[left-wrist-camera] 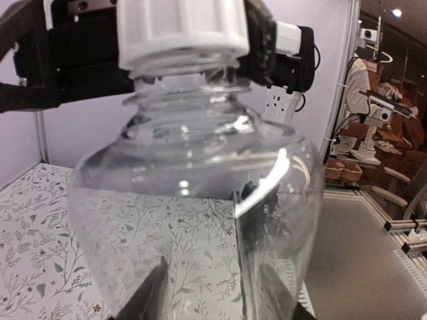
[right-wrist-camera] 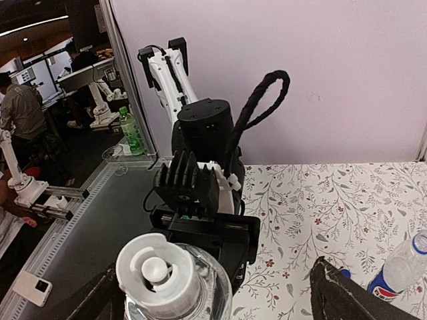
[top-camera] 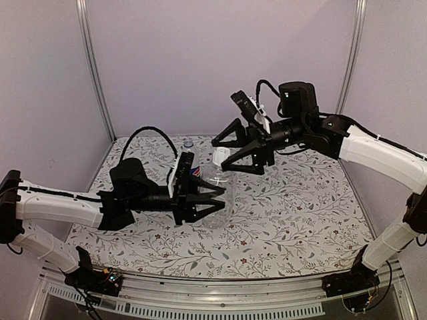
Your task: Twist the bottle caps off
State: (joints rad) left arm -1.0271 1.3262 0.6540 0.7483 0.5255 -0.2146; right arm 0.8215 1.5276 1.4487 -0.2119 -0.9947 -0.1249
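My left gripper (top-camera: 220, 199) is shut on the shorter unlabelled clear bottle (top-camera: 215, 203) and holds it upright above the table. In the left wrist view the bottle (left-wrist-camera: 193, 200) fills the frame, with my fingers (left-wrist-camera: 150, 293) seen through it. Its pale white cap (top-camera: 221, 157) is on the neck and also shows in the left wrist view (left-wrist-camera: 180, 30) and the right wrist view (right-wrist-camera: 159, 270). My right gripper (top-camera: 220, 155) is open, its jaws wide on either side of the cap and not touching it (right-wrist-camera: 213, 287). The Pepsi bottle (top-camera: 189, 148) stands behind and also shows in the right wrist view (right-wrist-camera: 400, 267).
The floral tablecloth (top-camera: 300, 207) covers the table, with pale walls on three sides. A small blue bit (right-wrist-camera: 343, 272) shows on the cloth beside my right finger; I cannot tell what it is. The left arm's black cable (top-camera: 143, 133) loops above the cloth.
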